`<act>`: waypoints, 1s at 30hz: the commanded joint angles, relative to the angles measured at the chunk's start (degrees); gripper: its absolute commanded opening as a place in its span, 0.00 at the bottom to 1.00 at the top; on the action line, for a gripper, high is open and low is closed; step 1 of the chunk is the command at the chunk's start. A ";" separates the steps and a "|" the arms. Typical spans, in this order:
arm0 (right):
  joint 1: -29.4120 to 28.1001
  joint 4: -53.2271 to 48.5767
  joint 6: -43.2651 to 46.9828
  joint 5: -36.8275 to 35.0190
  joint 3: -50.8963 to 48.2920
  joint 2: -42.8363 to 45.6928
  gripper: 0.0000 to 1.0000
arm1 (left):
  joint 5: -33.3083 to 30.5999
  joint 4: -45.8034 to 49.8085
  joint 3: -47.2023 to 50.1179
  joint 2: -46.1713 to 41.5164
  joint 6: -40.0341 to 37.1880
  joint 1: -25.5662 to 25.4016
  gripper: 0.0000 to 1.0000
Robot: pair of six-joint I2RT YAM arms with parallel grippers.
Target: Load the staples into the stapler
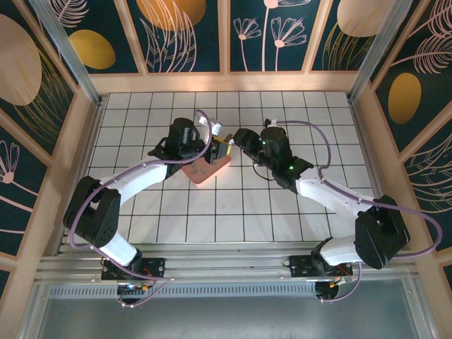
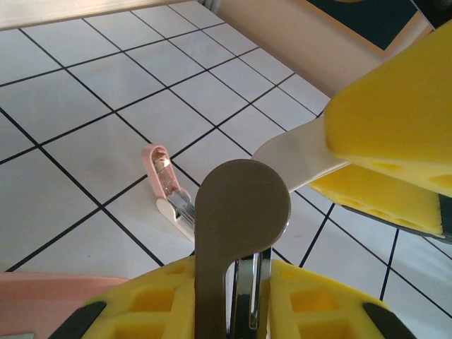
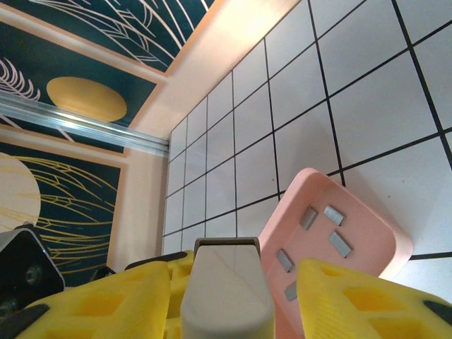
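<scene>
I see white tiled counter (image 1: 233,212), leaf-picture walls (image 1: 185,42). Left end effector (image 2: 233,304) clamped on stapler (image 2: 240,205). Right end effector (image 3: 226,296): I cannot tell.

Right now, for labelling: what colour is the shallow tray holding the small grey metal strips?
The shallow tray is pale pink, shown best in the right wrist view.

Brightly, evenly lit from above; soft shadows on the white table (image 1: 233,212); yellow fingers (image 2: 318,304) blurred up close; wrist views slightly washed out.
</scene>
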State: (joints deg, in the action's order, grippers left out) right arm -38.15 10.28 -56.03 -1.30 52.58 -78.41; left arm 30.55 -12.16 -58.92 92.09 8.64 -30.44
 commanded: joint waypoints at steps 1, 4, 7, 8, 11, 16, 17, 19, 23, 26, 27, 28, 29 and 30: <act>-0.61 0.63 -0.47 -2.38 2.67 -1.19 0.45 | 0.27 0.13 0.31 -1.39 -1.15 -0.48 0.20; -0.71 -0.05 -0.23 -2.72 3.00 -1.52 0.37 | 0.30 0.12 0.29 -1.35 -1.09 -0.50 0.20; -0.70 -0.26 0.33 -4.32 2.69 -1.14 0.29 | 0.22 0.16 0.29 -1.39 -1.17 -0.63 0.20; -0.74 -0.01 0.73 -4.67 2.48 -1.04 0.27 | 0.13 0.17 0.25 -1.39 -1.21 -0.67 0.20; -0.65 -0.91 2.59 -5.10 3.12 -1.12 0.23 | 0.10 0.39 0.19 -1.48 -1.27 -0.73 0.23; 0.91 -5.68 8.69 -4.48 4.63 -0.87 0.20 | -0.56 -0.50 0.27 -2.13 0.41 -0.70 0.60; 1.84 -7.51 10.35 -3.95 5.03 -0.73 0.20 | -0.73 -0.80 0.44 -2.31 0.79 -0.71 0.62; 4.48 -12.27 15.82 -2.65 6.44 -0.60 0.19 | -2.43 -1.06 0.49 -2.37 3.05 -0.70 0.68; 10.54 -22.30 27.02 0.16 9.73 -1.56 0.18 | -5.63 0.01 0.37 -1.67 6.78 -0.67 0.77; 14.64 -29.91 34.99 3.45 12.78 -3.72 0.18 | -7.64 -0.02 0.91 -1.39 9.12 -0.66 0.78; 15.92 -32.15 37.55 4.99 13.93 -4.71 0.18 | -8.87 -0.07 1.18 -1.39 10.18 -0.62 0.79; 17.14 -34.75 39.08 5.64 15.14 -6.07 0.18 | -9.75 0.21 1.29 -1.24 10.94 -0.64 0.79; 17.93 -36.86 40.54 6.17 16.20 -7.30 0.18 | -10.12 0.49 1.40 -1.11 11.16 -0.56 0.79; 18.78 -39.03 42.26 7.04 17.53 -8.82 0.18 | -10.35 0.98 1.39 -0.89 11.51 -0.59 0.79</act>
State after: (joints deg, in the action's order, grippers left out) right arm -20.86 -18.50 -23.22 2.07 67.09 -84.23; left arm 23.00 -11.68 -58.22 91.44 16.95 -30.98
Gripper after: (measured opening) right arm 0.249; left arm 0.792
